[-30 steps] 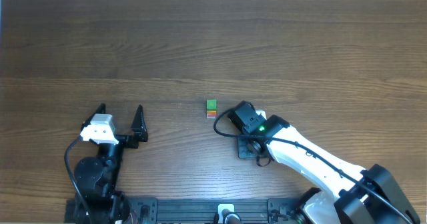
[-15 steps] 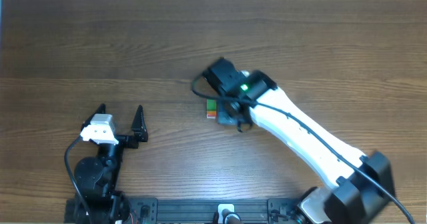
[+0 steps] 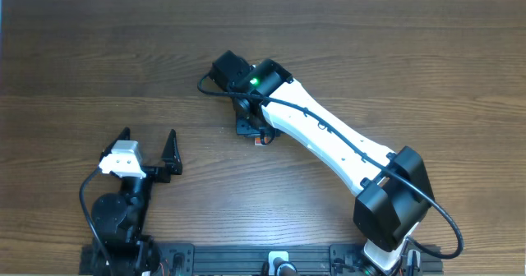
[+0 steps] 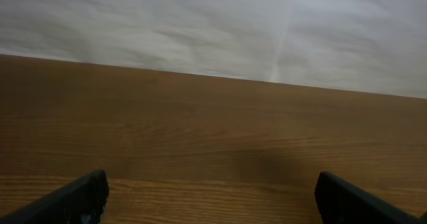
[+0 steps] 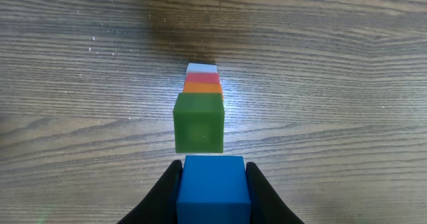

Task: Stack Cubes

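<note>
A stack of small cubes stands on the wooden table (image 3: 394, 54), near its middle. The green cube (image 5: 199, 123) is on top, with an orange cube (image 5: 202, 87), a red one and a pale one showing beneath it. My right gripper (image 5: 213, 169) is shut on a blue cube (image 5: 213, 189), held above the table close beside the green cube, not squarely over it. From the top, the right gripper (image 3: 250, 125) covers most of the stack (image 3: 261, 140). My left gripper (image 3: 149, 138) stands open and empty at the front left; its fingers (image 4: 77, 199) frame bare wood.
The white right arm (image 3: 329, 144) runs diagonally from the front right to the table's middle. A pale wall (image 4: 213, 31) rises behind the table's far edge. Bare wood lies all around the stack.
The right arm has swung from just right of the stack up and to the left, and now covers the stack in the top view. The left arm has not moved.
</note>
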